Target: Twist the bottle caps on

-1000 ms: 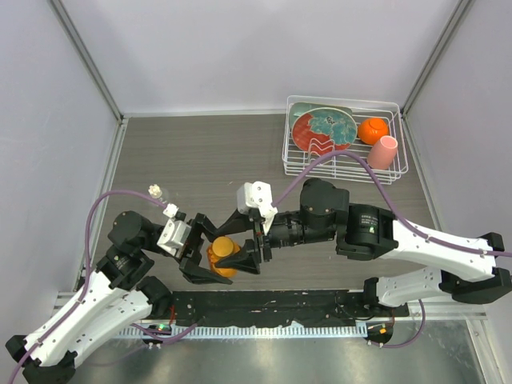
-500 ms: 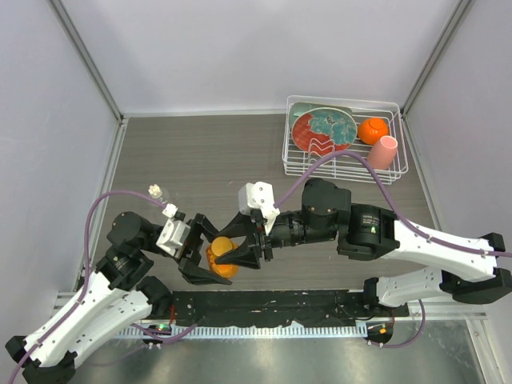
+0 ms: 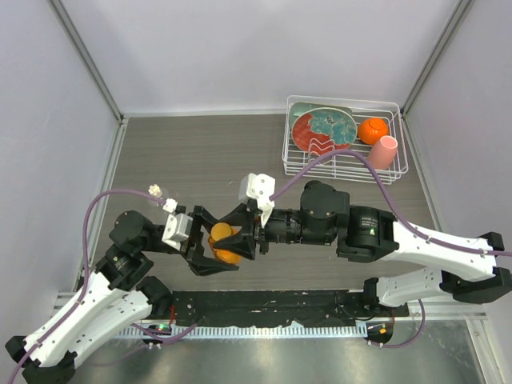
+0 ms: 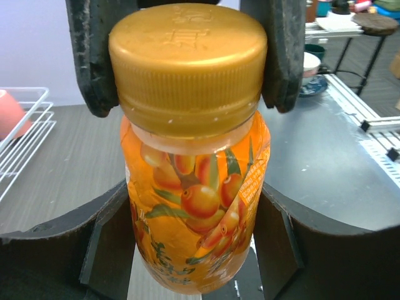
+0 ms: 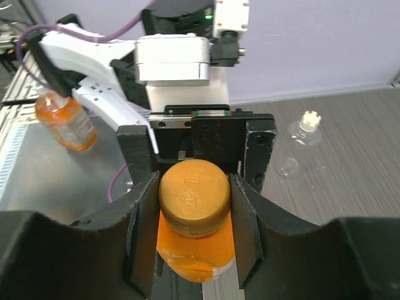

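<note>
The orange bottle [image 4: 200,206], with a fruit label, is held off the table with my left gripper [image 4: 194,250] shut on its body. Its gold cap [image 4: 187,69] sits on the neck, and my right gripper [image 5: 194,206] is shut on that cap [image 5: 194,194] from the opposite side. In the top view the two grippers meet over the near left of the table, around the bottle [image 3: 230,257] and cap [image 3: 221,232]. The clear bottle [image 3: 157,192] lies further left on the table, a cream-white cap [image 5: 310,119] on its neck.
A white wire rack [image 3: 400,164] stands at the back right, holding a patterned plate [image 3: 324,128], an orange bowl [image 3: 373,130] and a pink cup [image 3: 382,152]. Purple cables arch over both arms. A black strip and a metal ledge run along the near edge.
My right gripper has closed from open onto the gold cap. Both grippers and the bottle have shifted slightly away from the near edge.
</note>
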Robot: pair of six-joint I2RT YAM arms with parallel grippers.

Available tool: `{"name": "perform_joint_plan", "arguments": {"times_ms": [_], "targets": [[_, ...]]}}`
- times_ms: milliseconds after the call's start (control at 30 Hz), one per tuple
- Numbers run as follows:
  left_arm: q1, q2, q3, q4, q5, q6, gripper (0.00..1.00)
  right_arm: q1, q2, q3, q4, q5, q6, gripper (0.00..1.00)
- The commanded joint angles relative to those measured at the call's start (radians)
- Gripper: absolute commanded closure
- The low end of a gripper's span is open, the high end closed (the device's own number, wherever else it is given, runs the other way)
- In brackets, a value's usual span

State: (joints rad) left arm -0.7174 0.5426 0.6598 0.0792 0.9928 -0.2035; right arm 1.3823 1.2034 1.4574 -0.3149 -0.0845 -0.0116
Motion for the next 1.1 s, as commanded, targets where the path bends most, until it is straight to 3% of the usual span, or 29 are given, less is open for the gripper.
{"name": "perform_joint_plan", "arguments": {"times_ms": [0,300,367,433,567,767,1067], "targets": [[0.009,-0.006,0.023,-0.012,-0.221,0.084,0.98,0.001,0.013,-0.038,0.043,0.250,0.062,0.99],[0.009,-0.016,0.015,-0.032,-0.351,0.096,0.95,0.066,0.025,-0.068,0.077,0.550,0.068,0.99],[0.009,-0.018,0.017,-0.036,-0.365,0.096,0.95,0.078,0.034,-0.036,0.047,0.577,0.065,0.86],[0.009,-0.020,0.018,-0.041,-0.365,0.096,0.95,0.080,0.027,-0.025,0.046,0.565,0.064,0.64],[0.009,-0.026,0.014,-0.042,-0.367,0.093,0.94,0.081,-0.021,-0.060,0.117,0.482,0.039,0.46],[0.009,-0.027,0.015,-0.047,-0.370,0.088,0.90,0.081,-0.008,-0.054,0.116,0.447,0.019,0.37],[0.009,-0.032,0.014,-0.059,-0.327,0.079,0.89,0.081,0.048,-0.019,0.128,0.457,-0.034,0.36]]}}
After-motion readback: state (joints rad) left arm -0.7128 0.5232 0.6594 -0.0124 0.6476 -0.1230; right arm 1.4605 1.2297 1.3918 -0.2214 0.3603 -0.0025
